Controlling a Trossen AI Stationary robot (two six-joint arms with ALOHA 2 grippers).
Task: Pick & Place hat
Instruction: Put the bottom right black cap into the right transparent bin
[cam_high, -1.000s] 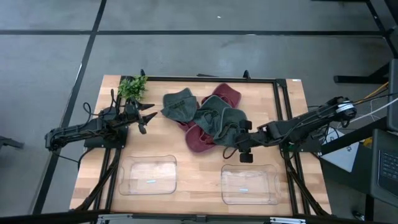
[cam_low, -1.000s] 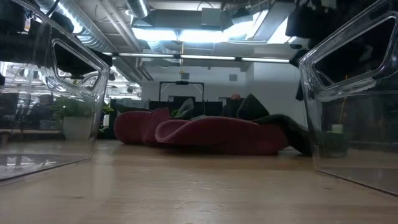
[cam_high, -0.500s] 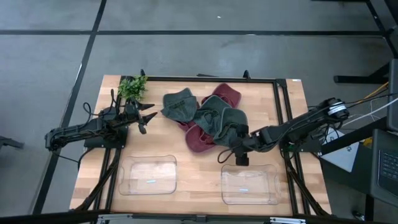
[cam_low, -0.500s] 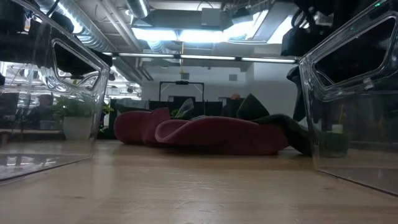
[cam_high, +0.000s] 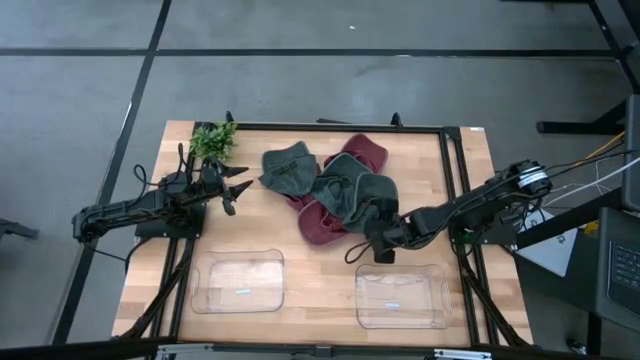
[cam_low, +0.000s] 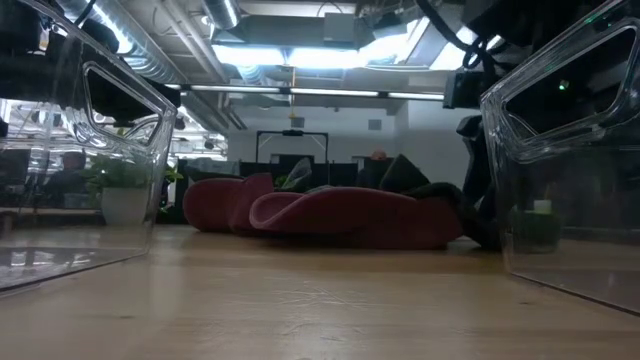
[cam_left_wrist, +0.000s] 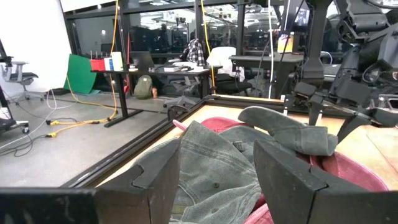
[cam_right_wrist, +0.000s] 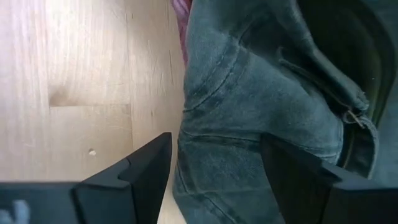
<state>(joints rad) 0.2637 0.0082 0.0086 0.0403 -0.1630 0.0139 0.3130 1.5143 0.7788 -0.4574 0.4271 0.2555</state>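
Note:
A pile of hats lies mid-table. A grey-green denim hat (cam_high: 355, 192) rests on a maroon hat (cam_high: 320, 226) (cam_low: 350, 216). Another grey-green hat (cam_high: 290, 168) (cam_left_wrist: 211, 168) and a second maroon hat (cam_high: 366, 150) lie behind them. My right gripper (cam_high: 372, 247) (cam_right_wrist: 214, 180) slants down at the pile's near right edge. It is open, one finger on either side of the grey-green hat's edge (cam_right_wrist: 230, 124). My left gripper (cam_high: 235, 190) (cam_left_wrist: 217, 180) hangs open and level, left of the pile, with nothing between its fingers.
Two clear plastic bins (cam_high: 237, 283) (cam_high: 402, 297) stand along the near edge, and the right one is just in front of my right gripper. A small green plant (cam_high: 213, 140) stands at the far left corner. A black frame rail (cam_high: 340, 127) runs round the table.
My right gripper has come down and toward the table's left, onto the near right edge of the hat pile, tipping further downward. The hats have stayed where they were.

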